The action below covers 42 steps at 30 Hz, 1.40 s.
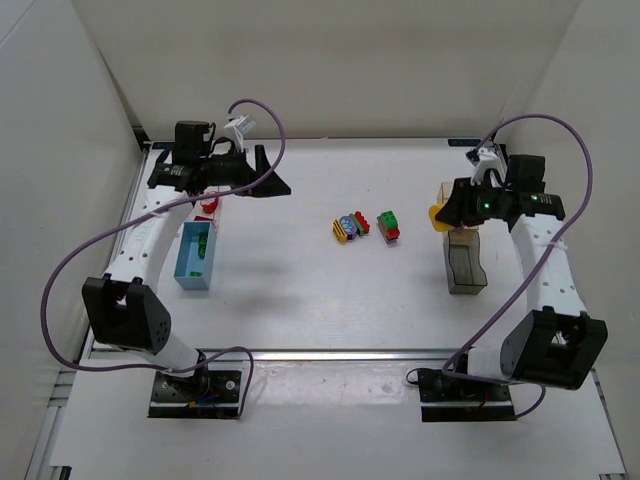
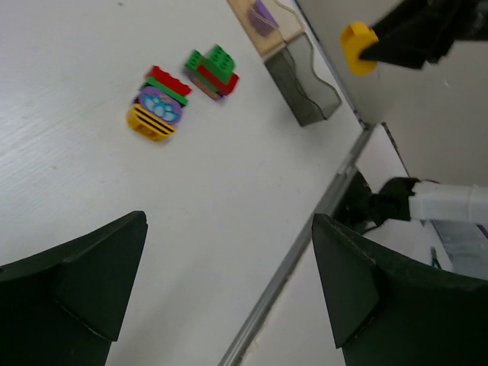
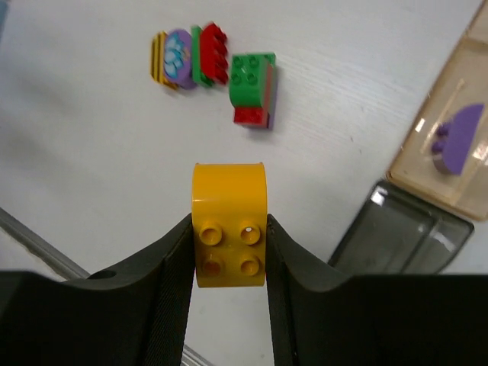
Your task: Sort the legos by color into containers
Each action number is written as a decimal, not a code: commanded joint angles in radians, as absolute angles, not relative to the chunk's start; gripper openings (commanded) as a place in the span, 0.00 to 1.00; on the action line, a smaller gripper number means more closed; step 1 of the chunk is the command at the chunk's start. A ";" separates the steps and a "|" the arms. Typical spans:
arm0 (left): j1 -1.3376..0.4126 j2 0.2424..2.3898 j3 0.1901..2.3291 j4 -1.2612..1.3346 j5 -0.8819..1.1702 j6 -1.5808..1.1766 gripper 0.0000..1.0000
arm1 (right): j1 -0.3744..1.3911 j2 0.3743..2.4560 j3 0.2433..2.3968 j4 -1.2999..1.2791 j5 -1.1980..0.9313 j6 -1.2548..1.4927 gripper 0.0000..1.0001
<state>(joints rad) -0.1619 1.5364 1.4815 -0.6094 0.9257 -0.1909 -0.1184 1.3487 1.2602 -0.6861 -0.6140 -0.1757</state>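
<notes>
My right gripper (image 3: 229, 229) is shut on a rounded yellow lego (image 3: 229, 225) and holds it above the table, left of the tan container (image 3: 435, 183), which holds a purple lego (image 3: 457, 137). The dark smoky container (image 3: 396, 236) stands next to it. In the top view the yellow lego (image 1: 437, 215) hangs just left of the tan container (image 1: 462, 238). Two mixed-colour stacks (image 1: 349, 227) (image 1: 389, 226) lie mid-table. My left gripper (image 1: 272, 178) is open and empty, hovering just left of the middle near the clear container (image 1: 213, 219), which holds a red lego (image 1: 209, 206).
The light blue container (image 1: 195, 262) with a green lego (image 1: 201, 245) in it stands at the left, in front of the clear one. The dark container (image 1: 466, 270) is at the right. White walls close the back and sides.
</notes>
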 commanded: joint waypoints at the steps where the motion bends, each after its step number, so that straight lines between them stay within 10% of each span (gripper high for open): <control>1: -0.152 1.517 1.563 -0.701 0.744 -0.126 0.99 | -0.140 1.292 1.207 -0.805 -0.494 -0.317 0.00; 34: -0.023 1.417 1.479 -0.738 0.563 -0.008 0.99 | -0.278 1.436 1.100 -0.577 -0.265 -0.275 0.00; 42: -0.023 1.427 1.486 -0.738 0.537 -0.003 0.99 | -0.278 1.514 1.157 -0.563 -0.255 -0.278 0.24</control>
<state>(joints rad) -0.0212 1.4693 1.4506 -0.7334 0.5529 -0.0162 -0.2749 1.4960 1.1080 -0.5961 -0.2604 -0.2836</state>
